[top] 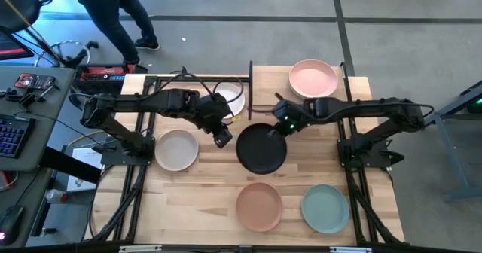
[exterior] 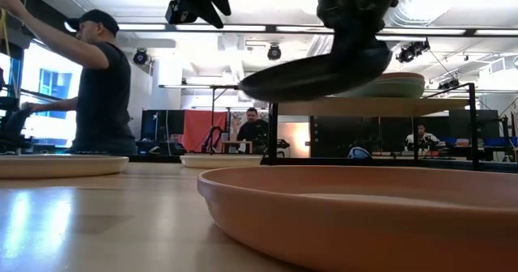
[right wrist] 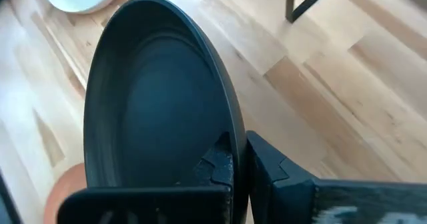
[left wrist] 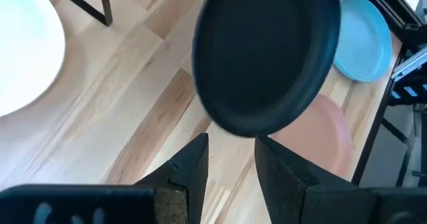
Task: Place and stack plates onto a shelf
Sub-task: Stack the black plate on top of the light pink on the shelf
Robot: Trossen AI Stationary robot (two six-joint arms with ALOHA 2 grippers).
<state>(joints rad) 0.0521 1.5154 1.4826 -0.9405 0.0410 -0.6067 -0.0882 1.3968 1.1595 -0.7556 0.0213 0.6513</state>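
The black plate (top: 261, 149) hangs above the table's middle, lifted and tilted (exterior: 316, 74). My right gripper (top: 280, 125) is shut on its far rim. My left gripper (top: 221, 137) is open and hovers just left of the black plate, touching nothing; its wrist view shows the black plate (left wrist: 267, 57) ahead of the fingers. The shelf (top: 271, 83) stands at the far edge with a pink plate (top: 312, 78) on top. A white plate (top: 230, 99), a cream plate (top: 176, 149), a terracotta plate (top: 259, 205) and a teal plate (top: 325, 208) lie flat on the table. My right gripper (right wrist: 239, 164) pinches the black plate's rim (right wrist: 227, 121) at its far-right edge, one finger on the inner face and one on the outer. It comes slanting down from the table's right. The plate is lifted clear and tilted, its free left end (exterior: 251, 87) lower.
The shelf's black uprights (exterior: 270, 134) stand behind the raised plate. The shelf panel (exterior: 356, 107) carries a plate (exterior: 396, 84). The terracotta plate (exterior: 356, 215) fills the near foreground. A person (exterior: 101, 86) stands beyond the table's far left corner, others farther back.
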